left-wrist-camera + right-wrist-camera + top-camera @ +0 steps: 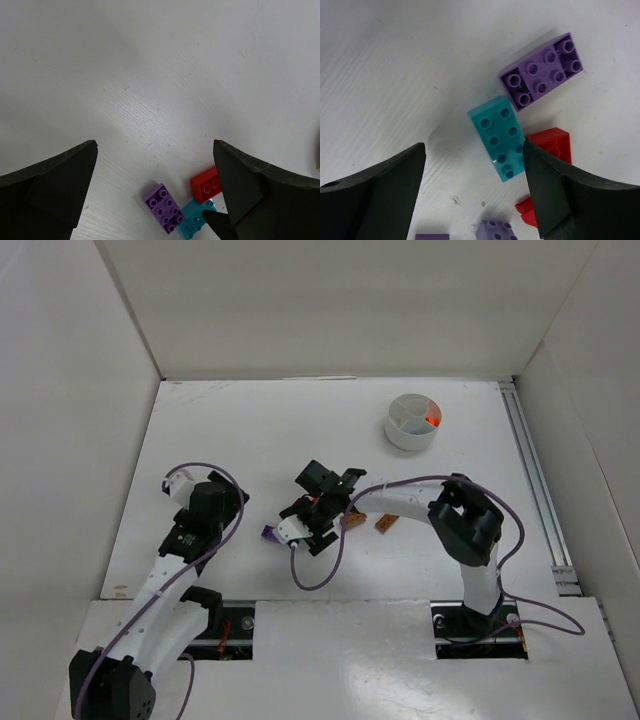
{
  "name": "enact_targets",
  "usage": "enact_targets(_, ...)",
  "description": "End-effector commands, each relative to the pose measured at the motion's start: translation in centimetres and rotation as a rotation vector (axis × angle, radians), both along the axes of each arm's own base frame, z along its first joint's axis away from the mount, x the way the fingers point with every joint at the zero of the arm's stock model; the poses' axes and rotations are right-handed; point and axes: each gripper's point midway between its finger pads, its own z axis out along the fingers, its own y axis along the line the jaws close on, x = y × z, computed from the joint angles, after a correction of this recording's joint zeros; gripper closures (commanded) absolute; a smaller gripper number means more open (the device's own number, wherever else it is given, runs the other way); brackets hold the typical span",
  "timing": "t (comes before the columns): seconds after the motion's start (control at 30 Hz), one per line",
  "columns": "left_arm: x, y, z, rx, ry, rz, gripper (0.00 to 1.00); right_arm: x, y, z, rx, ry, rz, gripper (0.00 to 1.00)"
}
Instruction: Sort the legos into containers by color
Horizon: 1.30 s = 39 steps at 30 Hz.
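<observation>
The legos lie in a loose pile at the table's middle. In the right wrist view a teal brick lies flat between a purple brick and a red brick, with another red piece and a small purple piece nearer. My right gripper hangs open over the teal brick, which sits close to its right finger. My left gripper is open and holds nothing, with the purple, teal and red bricks just ahead. The containers are one round white tub.
From above, my right gripper covers most of the pile; a purple brick and two orange-brown pieces show beside it. The tub holds a red-orange piece. White walls enclose the table; a metal rail runs along the right.
</observation>
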Motion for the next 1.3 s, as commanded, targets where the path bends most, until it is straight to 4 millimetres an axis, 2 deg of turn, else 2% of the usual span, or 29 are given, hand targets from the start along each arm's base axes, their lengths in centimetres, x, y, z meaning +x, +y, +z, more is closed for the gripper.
enact_targets(0.0, 0.6, -0.9, 0.5, -0.001, -0.034, -0.072, 0.0, 0.0, 2.1, 2.0, 0.069, -0.007, 0.047, 0.17)
enact_targets(0.17, 0.7, -0.9, 0.0, 0.01, -0.018, -0.078, 0.0, 0.1, 2.6, 1.7, 0.068, 0.001, 0.06, 0.17)
enact_targets(0.3, 0.7, -0.9, -0.2, 0.012, -0.009, -0.078, 0.0, -0.1, 2.2, 0.3, 0.034, 0.017, 0.077, 0.2)
enact_targets(0.43, 0.8, -0.5, 0.6, 0.017, -0.043, -0.061, 0.0, -0.1, 2.2, -0.5, 0.021, 0.022, 0.085, 0.21)
enact_targets(0.6, 0.9, 0.3, 1.6, 0.045, -0.076, -0.028, 0.0, 0.0, 2.7, -0.4, 0.036, 0.021, 0.089, 0.28)
enact_targets(0.9, 1.0, 0.5, 2.1, 0.046, -0.098, -0.019, 0.0, 1.2, 2.7, -1.5, -0.001, -0.009, 0.052, 0.28)
enact_targets(1.03, 0.9, 0.7, 2.0, 0.053, -0.09, -0.012, 0.0, 1.8, 2.6, -1.7, -0.02, -0.027, 0.032, 0.38)
enact_targets(1.07, 0.9, 0.8, 2.0, 0.059, -0.091, -0.005, 0.0, 1.9, 2.5, -1.8, -0.026, -0.035, 0.028, 0.45)
enact_targets(1.27, 0.8, 1.0, 1.8, 0.066, -0.083, 0.003, 0.0, 1.3, 1.5, -2.8, -0.057, -0.018, 0.036, 0.63)
